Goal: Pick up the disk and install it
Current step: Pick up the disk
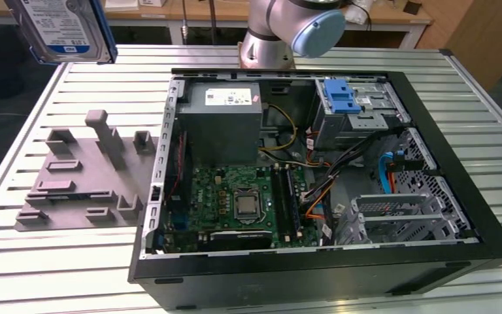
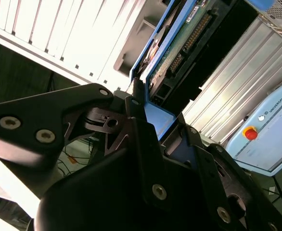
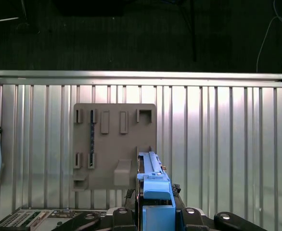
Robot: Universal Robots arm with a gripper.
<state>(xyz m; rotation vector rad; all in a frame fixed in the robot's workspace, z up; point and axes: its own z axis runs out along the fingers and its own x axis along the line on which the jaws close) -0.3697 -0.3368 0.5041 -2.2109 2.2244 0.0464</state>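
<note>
Exterior view: disk up in the air, approx 10 o'clock from the open PC case; in second wrist view the gripper is clamped on its blue edge.

Bright, even overhead light fills the exterior view: the slatted table shines pale and the open computer case holds soft shadows. In the second wrist view the slats burn out to white while the pincer is a dark silhouette. In the first wrist view, glare stripes the slats beneath a black background.
</note>
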